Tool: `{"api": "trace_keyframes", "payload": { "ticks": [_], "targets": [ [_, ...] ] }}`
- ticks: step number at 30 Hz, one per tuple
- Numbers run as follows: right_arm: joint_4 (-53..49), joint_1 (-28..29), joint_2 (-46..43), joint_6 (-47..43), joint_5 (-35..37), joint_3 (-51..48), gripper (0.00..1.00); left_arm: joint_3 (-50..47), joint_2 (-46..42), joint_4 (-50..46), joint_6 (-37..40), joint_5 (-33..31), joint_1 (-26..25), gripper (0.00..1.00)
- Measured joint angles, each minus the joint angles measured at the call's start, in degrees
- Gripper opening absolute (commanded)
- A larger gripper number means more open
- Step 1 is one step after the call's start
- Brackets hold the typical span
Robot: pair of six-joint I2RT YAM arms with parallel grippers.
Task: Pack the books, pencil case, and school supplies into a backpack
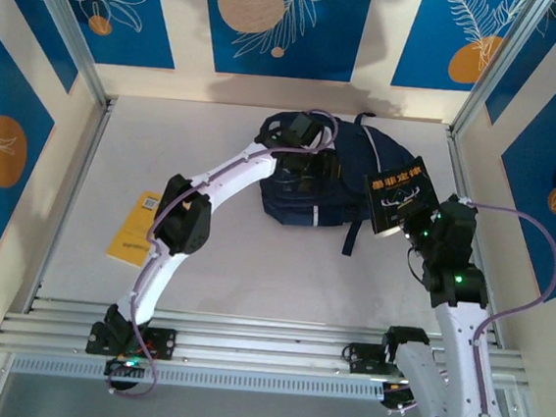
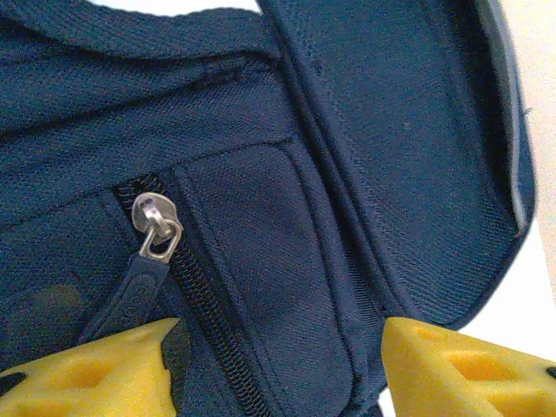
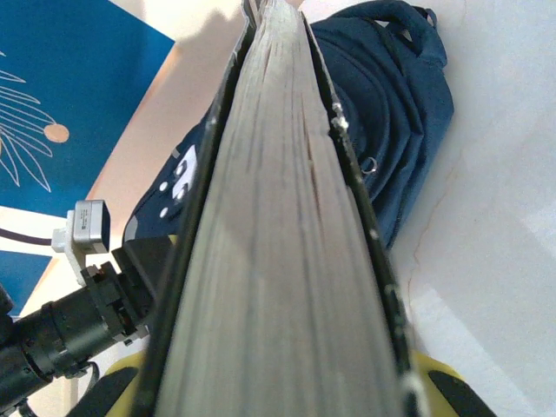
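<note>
I've got the navy backpack (image 1: 356,167) lying toward the far middle of the table (image 1: 252,275), dark fabric with a pale stripe down its near face. Up close I see its stitched pocket panel and a silver zip pull (image 2: 156,228) at the top of a black zip track. The black book (image 1: 397,195) with the yellow title is off the table, tilted, cover up, pinched at its near edge in my right tool (image 1: 406,229), just beside the backpack's right side. The yellow-orange book (image 1: 136,226) lies flat at the left, well apart.
</note>
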Motion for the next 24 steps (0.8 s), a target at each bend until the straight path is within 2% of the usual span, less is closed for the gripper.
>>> {"api": "trace_keyframes", "payload": {
  "ticks": [8,13,19,24],
  "targets": [
    [0.04,-0.87,0.04,-0.63,-0.87,-0.02,0.0,-8.39,-4.59,-1.62,3.72,-3.89,3.23,0.65],
    [0.0,-1.03,0.5,-0.63,-0.85,-0.02,0.0,-14.12,-8.85,-2.93,6.38,-7.34,10.49,0.65],
    [0.02,-1.05,1.75,-0.57,-1.16,-0.02,0.0,-15.23,-11.54,-7.78,11.15,-13.4,17.4,0.65],
    [0.42,-0.74,3.37,-1.09,-3.69,0.04,0.0,-15.23,-13.79,-9.31,16.52,-13.29,15.63,0.66]
  ]
}}
